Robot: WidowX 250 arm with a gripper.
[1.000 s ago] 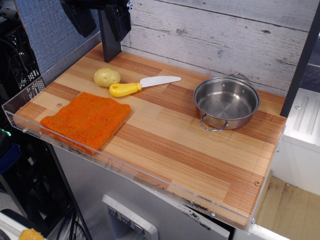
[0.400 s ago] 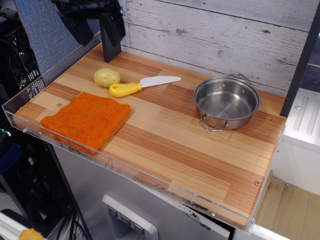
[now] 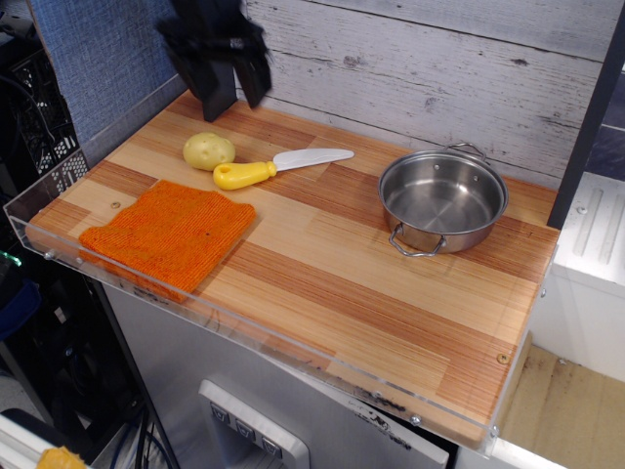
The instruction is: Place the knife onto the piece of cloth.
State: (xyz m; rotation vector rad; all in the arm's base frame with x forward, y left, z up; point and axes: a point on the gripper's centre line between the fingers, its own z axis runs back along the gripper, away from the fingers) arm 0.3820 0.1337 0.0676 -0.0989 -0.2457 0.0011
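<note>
The small toy knife with the chunky yellow handle and white rounded blade (image 3: 276, 167) is lying untouched on the wooden bench (image 3: 332, 283), just beyond the far edge of the square orange knitted cloth (image 3: 168, 234) and beside the yellowish potato (image 3: 209, 150). Your black end effector (image 3: 232, 86) is swinging rightward and down from the back corner, fingers spread and empty, so you are only beginning the approach.

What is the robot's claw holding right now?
Nothing. The gripper hangs open and empty near the back wall, while the knife lies on the table beside the potato.
</note>
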